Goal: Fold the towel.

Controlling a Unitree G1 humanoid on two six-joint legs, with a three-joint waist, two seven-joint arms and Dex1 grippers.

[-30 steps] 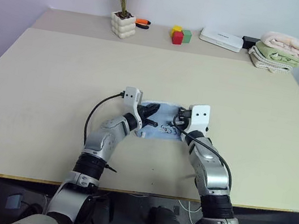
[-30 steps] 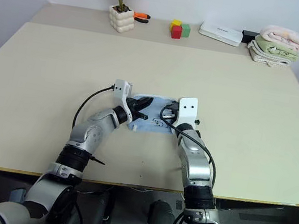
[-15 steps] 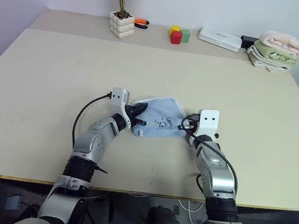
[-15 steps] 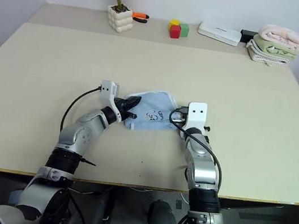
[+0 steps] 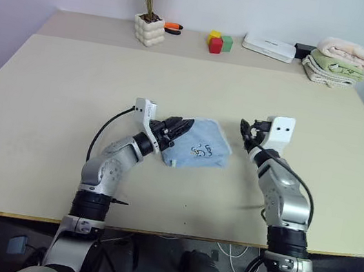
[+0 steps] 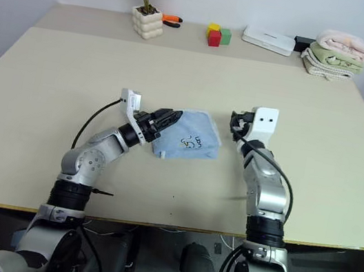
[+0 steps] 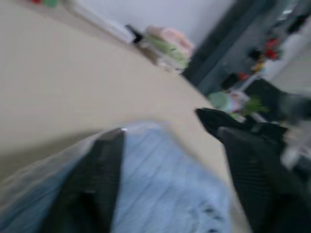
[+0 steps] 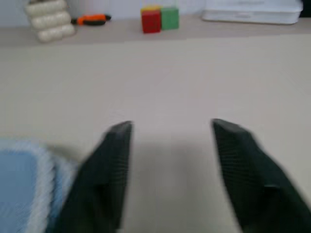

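Both my jaws stand wide apart and hold nothing. My left gripper [image 5: 181, 126] hangs over the far-left part of the towel [image 5: 198, 149], its black fingers [image 7: 99, 182] straddling the blue cloth without pinching it. My right gripper [image 5: 247, 129] is lifted clear, with bare surface [image 5: 72, 83] between it and the cloth's right edge. The towel lies between my two jaws as a small, thick packet, printed mark up. I judge the folding essentially done. What may be left is squaring it up, or one more fold if a smaller bundle is wanted.
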